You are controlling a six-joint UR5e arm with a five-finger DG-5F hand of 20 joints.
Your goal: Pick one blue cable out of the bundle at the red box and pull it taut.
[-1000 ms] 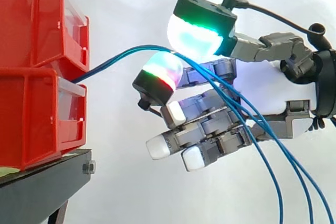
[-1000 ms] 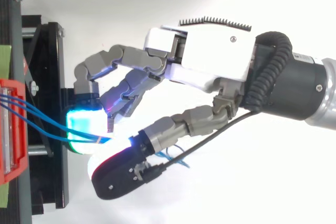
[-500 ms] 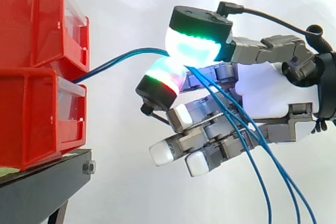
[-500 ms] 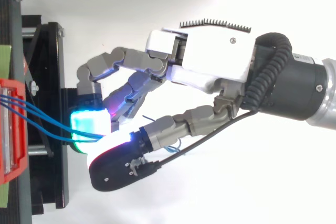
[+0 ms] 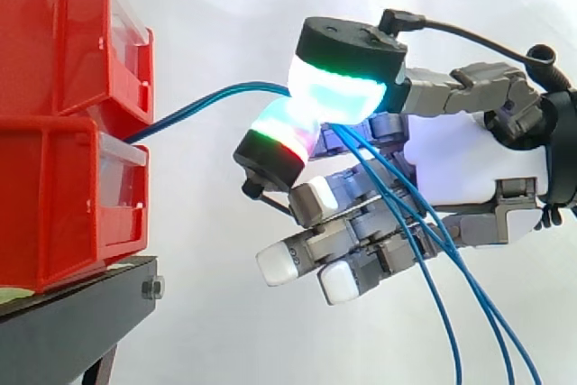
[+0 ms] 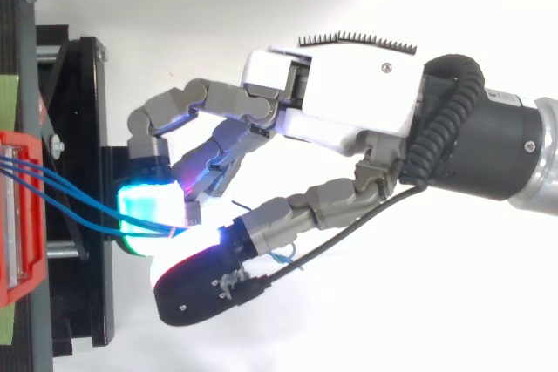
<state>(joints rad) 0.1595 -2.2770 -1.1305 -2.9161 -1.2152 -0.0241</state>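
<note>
From the side we see two stacked red bins [image 5: 50, 196] on the black stand [image 5: 72, 322], the lower one reaching almost to the stand's right edge. The blue cables [image 5: 194, 107] leave the gap between the bins and arc up and rightwards to the hand [image 5: 469, 160]. There two glowing pads [image 5: 334, 92] pinch them, the thumb above and a finger below. Past the pinch, three strands hang slack down across the other curled fingers. From above, the hand [image 6: 349, 102] reaches leftwards towards the stand [image 6: 87, 128]. The cables [image 6: 52, 182] fan out of the red bins [image 6: 19, 241] at the stand's left edge. They converge between the closed pads, and we cannot tell how many strands are gripped.
</note>
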